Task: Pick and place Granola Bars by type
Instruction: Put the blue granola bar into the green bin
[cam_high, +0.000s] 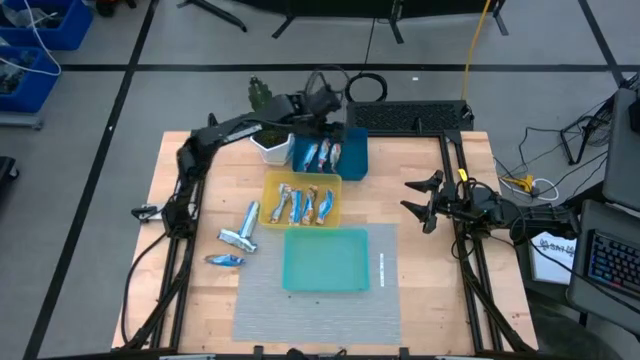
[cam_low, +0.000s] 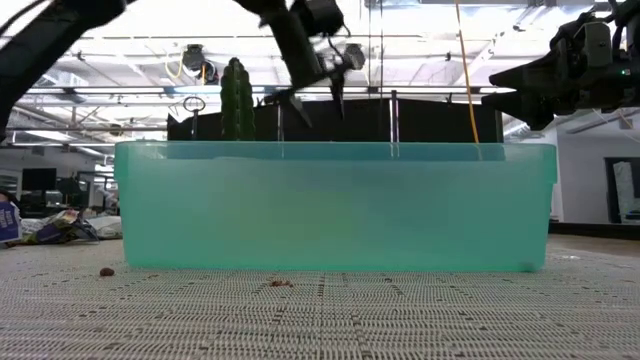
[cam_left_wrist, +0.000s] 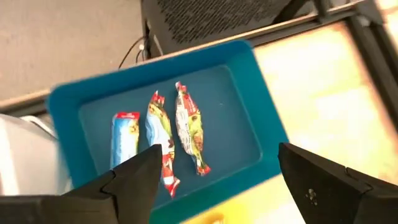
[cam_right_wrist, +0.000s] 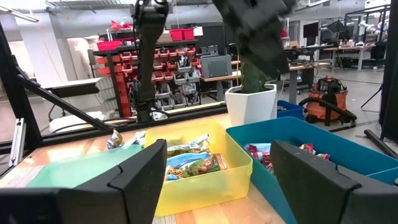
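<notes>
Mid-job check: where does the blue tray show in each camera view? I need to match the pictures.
High view: blue tray at the table's far edge, beyond the yellow tray, under the left gripper.
Low view: not visible; the teal tray blocks it.
Left wrist view: fills the centre, three bars inside.
Right wrist view: lower right, beside the yellow tray.
Shared landmark: the white plant pot next to it.

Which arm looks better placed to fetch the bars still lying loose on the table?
The left. Its open gripper hovers over the blue tray, and the loose bars lie on its side. The right gripper waits at the right edge.
</notes>
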